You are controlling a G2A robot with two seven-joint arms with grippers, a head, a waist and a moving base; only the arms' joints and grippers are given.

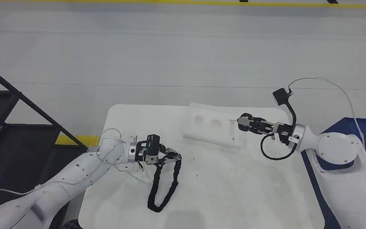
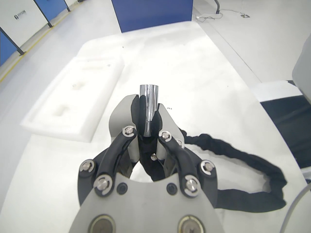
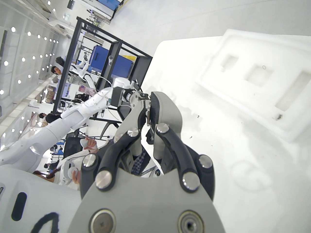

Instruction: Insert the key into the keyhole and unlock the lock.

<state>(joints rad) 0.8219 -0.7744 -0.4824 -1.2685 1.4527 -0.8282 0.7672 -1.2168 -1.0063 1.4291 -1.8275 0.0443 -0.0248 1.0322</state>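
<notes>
Left gripper is clamped on the lock at its chrome barrel, limp chain trailing on the table; I judge the barrel stiff, slick and weighty, best held mid-length with the keyhole end clear, while the right gripper rests near the tray, fingers together.

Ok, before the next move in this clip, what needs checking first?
1. Left gripper shut on the lock cylinder: ok.
2. Cylinder end sticking out past the gripper: ok.
3. Keyhole visible: cannot tell.
4. Key in the right gripper: ok.
5. Right gripper lined up with the cylinder: not ok, it is at the foam tray's end, well apart.
6. Cable lying loose on the table: ok.
</notes>
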